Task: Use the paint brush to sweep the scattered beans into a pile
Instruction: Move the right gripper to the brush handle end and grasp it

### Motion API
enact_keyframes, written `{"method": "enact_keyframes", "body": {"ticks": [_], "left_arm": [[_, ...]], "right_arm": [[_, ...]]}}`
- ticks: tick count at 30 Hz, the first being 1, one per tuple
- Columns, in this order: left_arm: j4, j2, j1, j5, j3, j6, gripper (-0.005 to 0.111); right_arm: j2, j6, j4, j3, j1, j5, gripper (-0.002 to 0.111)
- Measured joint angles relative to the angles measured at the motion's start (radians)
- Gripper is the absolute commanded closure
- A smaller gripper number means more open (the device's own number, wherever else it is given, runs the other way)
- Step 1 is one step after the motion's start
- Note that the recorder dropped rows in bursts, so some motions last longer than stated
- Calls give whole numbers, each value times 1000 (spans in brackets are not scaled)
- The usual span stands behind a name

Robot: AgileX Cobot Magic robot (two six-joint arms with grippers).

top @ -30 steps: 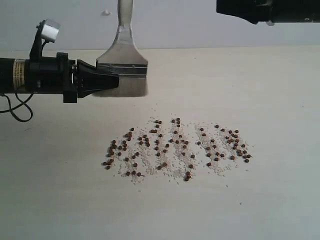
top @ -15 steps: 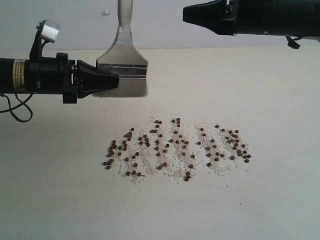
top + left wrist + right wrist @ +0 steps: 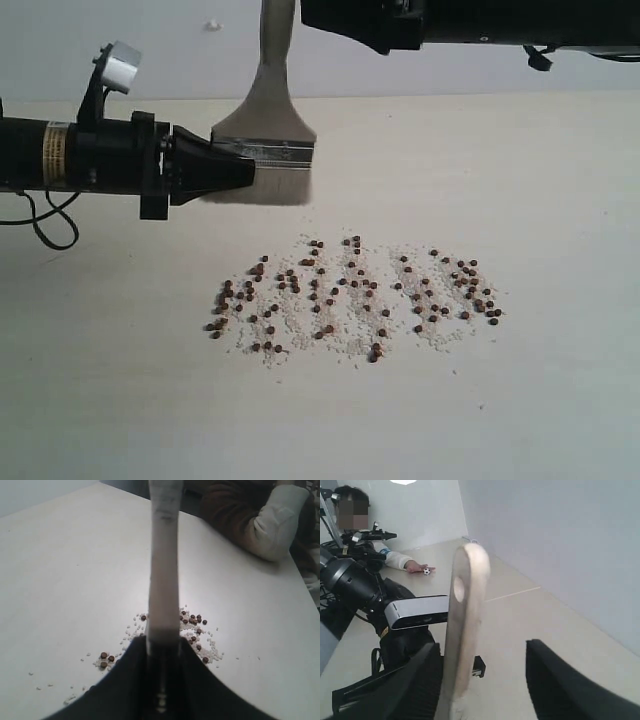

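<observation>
The left gripper [image 3: 240, 166] reaches in from the left and is clenched on the silver band of the paint brush [image 3: 268, 150]. It holds the brush upright, bristles down, at the far side of the worktop [image 3: 560, 380]. Whether the bristles touch the surface cannot be told. The right gripper [image 3: 385, 28] comes in high from the right, level with the wooden handle. In the right wrist view its jaws stand apart with the handle between them, so it is released and grips nothing.

The beans [image 3: 350, 295] lie nearer than the brush, apart from it, around the middle of the worktop. They are spread in a loose wide patch of several rough rows, mixed with fine white grains [image 3: 300, 322]. No pile has formed. As a judgement, the sweeping has not yet begun: the brush is in hand and placed behind the beans, and all the gathering is left to do.

The worktop is pale cream, matte and flat. A plain light grey wall [image 3: 150, 45] rises behind it. The left wrist view shows a person [image 3: 260, 515] in a brown top with a white sleeve sitting at the far edge.
</observation>
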Motion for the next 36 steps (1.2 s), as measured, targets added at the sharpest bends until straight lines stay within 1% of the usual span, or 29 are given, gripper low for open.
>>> {"method": "enact_keyframes", "body": {"ticks": [5, 13, 20, 21, 23, 28, 29, 36], "left_arm": [[13, 0, 0, 0, 0, 0, 107], [26, 0, 0, 0, -1, 8, 107], [30, 0, 0, 0, -1, 19, 107], [30, 0, 0, 0, -1, 19, 107], [30, 0, 0, 0, -1, 21, 107], [30, 0, 0, 0, -1, 40, 107], [30, 0, 0, 0, -1, 44, 107], [30, 0, 0, -2, -1, 53, 107]], "right_arm": [[0, 11, 0, 0, 9, 0, 55], [4, 61, 0, -87, 92, 1, 55], [6, 82, 1, -104, 123, -17, 56], [6, 82, 1, -104, 123, -21, 58], [8, 85, 1, -104, 123, -31, 67], [10, 86, 2, -104, 123, -42, 103], [10, 96, 5, -104, 123, -41, 108], [10, 100, 5, -104, 124, -32, 108]]}}
